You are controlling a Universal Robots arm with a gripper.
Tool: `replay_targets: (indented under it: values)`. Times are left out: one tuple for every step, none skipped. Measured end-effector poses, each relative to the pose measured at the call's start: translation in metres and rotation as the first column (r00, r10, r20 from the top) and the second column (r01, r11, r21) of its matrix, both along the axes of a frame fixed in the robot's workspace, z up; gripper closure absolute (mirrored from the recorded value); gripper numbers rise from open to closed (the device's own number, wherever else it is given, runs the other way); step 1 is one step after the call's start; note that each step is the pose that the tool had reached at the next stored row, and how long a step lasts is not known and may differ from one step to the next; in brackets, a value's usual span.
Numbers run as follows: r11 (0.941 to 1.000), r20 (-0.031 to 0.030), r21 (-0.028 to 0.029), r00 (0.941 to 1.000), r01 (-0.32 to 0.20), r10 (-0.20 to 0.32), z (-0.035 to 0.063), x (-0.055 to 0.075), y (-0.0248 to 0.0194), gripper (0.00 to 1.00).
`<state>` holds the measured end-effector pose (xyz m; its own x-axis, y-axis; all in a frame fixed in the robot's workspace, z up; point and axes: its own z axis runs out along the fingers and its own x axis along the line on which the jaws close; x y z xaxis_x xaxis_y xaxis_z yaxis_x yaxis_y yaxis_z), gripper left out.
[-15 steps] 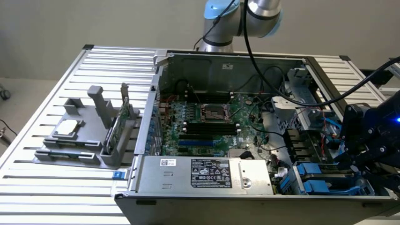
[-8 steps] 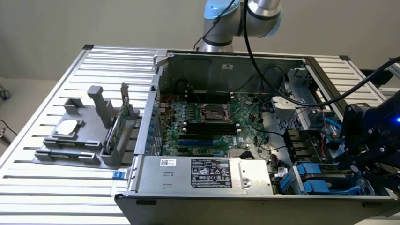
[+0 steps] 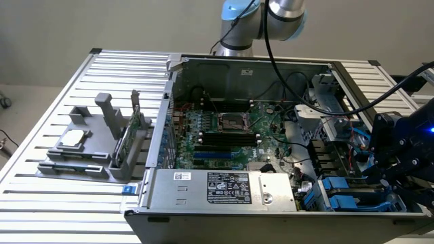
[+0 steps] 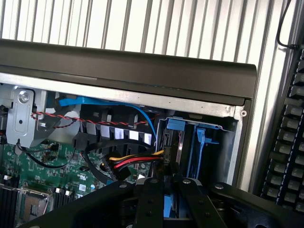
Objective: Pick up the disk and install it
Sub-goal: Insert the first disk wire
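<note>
On the exterior view's left, a grey plastic fixture [image 3: 88, 152] rests on the slatted metal tabletop [image 3: 40, 203] and carries a small square silver chip [image 3: 73, 138]. In the middle stands the open grey metal computer case [image 3: 203, 61], its green motherboard [image 3: 224, 137] exposed. At the right, the black gripper [image 3: 397, 168] hangs over the case's drive corner.

In the wrist view the gripper [image 4: 168, 183] is clenched on a thin blue strip. I judge this to be the edge of the disk [image 4: 168, 209], a flat silver-grey drive in a bright blue plastic carrier. The pick-up looks done and installation is in hand.

The disk appears to stand on edge, its long axis running down from the wrist toward the blue-railed drive bay [image 4: 199, 142]. Its label side is hidden. Seating it calls for staying square to those rails and clear of the red, yellow and black cable bundle [image 4: 130, 164].
</note>
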<state>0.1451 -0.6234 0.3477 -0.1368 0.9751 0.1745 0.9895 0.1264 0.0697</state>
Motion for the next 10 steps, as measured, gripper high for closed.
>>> replay_targets:
  values:
    - [1.0000,0.0000,0.0000,1.0000,0.000,0.000,0.0000,0.0000,0.0000,0.82]
    - [1.0000,0.0000,0.0000,1.0000,0.000,0.000,0.0000,0.0000,0.0000,0.82]
    - [1.0000,0.0000,0.0000,1.0000,0.000,0.000,0.0000,0.0000,0.0000,0.82]
    - [1.0000,0.0000,0.0000,1.0000,0.000,0.000,0.0000,0.0000,0.0000,0.82]
    - [1.0000,0.0000,0.0000,1.0000,0.000,0.000,0.0000,0.0000,0.0000,0.82]
    - [1.0000,0.0000,0.0000,1.0000,0.000,0.000,0.0000,0.0000,0.0000,0.82]
    - [1.0000,0.0000,0.0000,1.0000,0.000,0.000,0.0000,0.0000,0.0000,0.82]
    - [1.0000,0.0000,0.0001,1.0000,0.000,0.000,0.0000,0.0000,0.0000,0.82]
    - [1.0000,0.0000,0.0000,1.0000,0.000,0.000,0.0000,0.0000,0.0000,0.82]
    - [1.0000,0.0000,0.0000,1.0000,0.000,0.000,0.0000,0.0000,0.0000,0.82]
